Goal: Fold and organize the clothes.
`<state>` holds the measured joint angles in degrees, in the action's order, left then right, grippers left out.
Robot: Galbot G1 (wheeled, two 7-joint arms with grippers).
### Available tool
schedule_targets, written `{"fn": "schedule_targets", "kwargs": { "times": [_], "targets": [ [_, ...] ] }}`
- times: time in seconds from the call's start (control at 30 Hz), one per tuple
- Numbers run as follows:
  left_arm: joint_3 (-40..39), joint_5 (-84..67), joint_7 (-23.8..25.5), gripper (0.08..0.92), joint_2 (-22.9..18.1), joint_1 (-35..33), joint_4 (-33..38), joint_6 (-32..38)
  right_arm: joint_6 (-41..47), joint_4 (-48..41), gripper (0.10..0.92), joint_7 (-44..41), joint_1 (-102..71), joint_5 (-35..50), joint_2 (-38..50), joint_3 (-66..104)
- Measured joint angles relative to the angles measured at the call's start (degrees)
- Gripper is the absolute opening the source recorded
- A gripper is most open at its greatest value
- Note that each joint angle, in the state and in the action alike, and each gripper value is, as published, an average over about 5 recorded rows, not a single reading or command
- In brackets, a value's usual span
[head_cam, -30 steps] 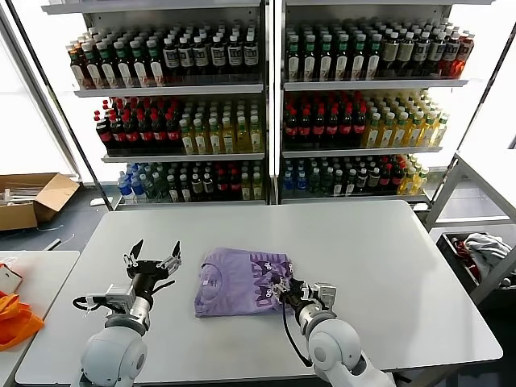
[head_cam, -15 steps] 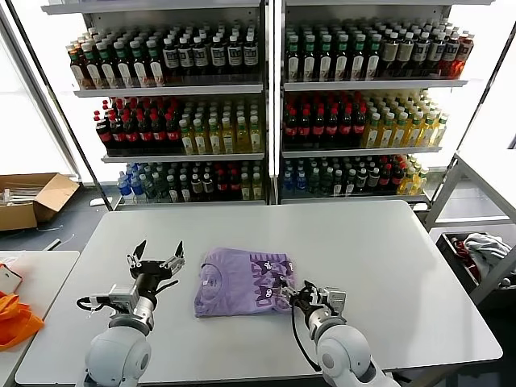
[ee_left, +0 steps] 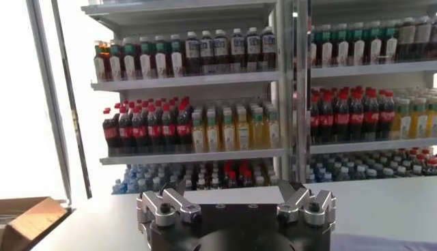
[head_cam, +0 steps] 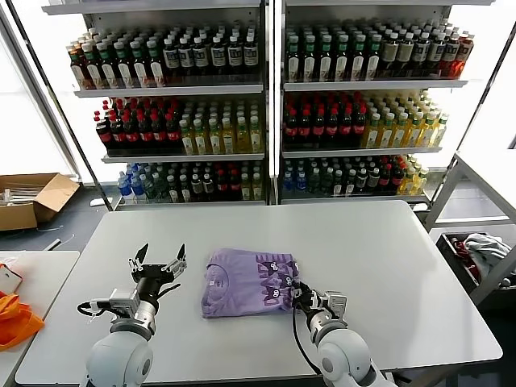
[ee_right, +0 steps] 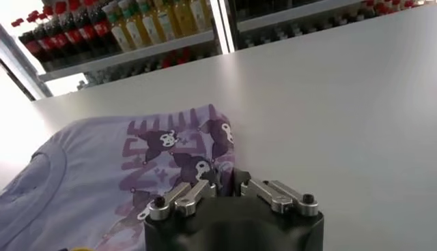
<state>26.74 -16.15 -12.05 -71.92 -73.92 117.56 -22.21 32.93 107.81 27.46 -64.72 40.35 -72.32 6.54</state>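
A folded lavender T-shirt (head_cam: 246, 282) with rows of small dark printed figures lies in the middle of the white table (head_cam: 387, 258). Its collar faces left and the print is on its right half. My right gripper (head_cam: 297, 297) sits at the shirt's near right corner. In the right wrist view the right gripper (ee_right: 224, 179) is shut on a fold of the shirt's (ee_right: 136, 160) edge. My left gripper (head_cam: 160, 260) hovers open left of the shirt, clear of it. In the left wrist view the left gripper (ee_left: 232, 198) has nothing between its fingers.
Shelves of bottles (head_cam: 266, 121) stand behind the table. An orange bag (head_cam: 14, 318) lies on a side table at the left, with a cardboard box (head_cam: 32, 197) on the floor beyond. A white-and-grey cloth bundle (head_cam: 488, 250) sits in a rack at the right.
My right gripper has closed on the shirt's near right edge and drifted slightly right and nearer. The shirt has shifted a little to the right. The left gripper has barely moved.
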Motion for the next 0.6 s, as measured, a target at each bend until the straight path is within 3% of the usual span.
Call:
{"fn": "schedule_targets", "kwargs": {
  "times": [0.2, 0.5, 0.6],
  "targets": [
    [-0.1, 0.0, 0.0, 0.823, 0.1, -0.1, -0.2, 0.0, 0.0, 0.5, 0.108, 0.3, -0.3, -0.3, 1.1, 0.9],
    [-0.4, 0.0, 0.1, 0.822, -0.4, 0.0, -0.4, 0.1, 0.1, -0.3, 0.108, -0.8, 0.0, -1.3, 3.5, 3.5],
    [-0.3, 0.0, 0.1, 0.823, -0.4, 0.0, -0.4, 0.1, 0.1, -1.0, 0.144, -1.7, 0.1, -2.5, 4.3, 4.5]
  ]
}}
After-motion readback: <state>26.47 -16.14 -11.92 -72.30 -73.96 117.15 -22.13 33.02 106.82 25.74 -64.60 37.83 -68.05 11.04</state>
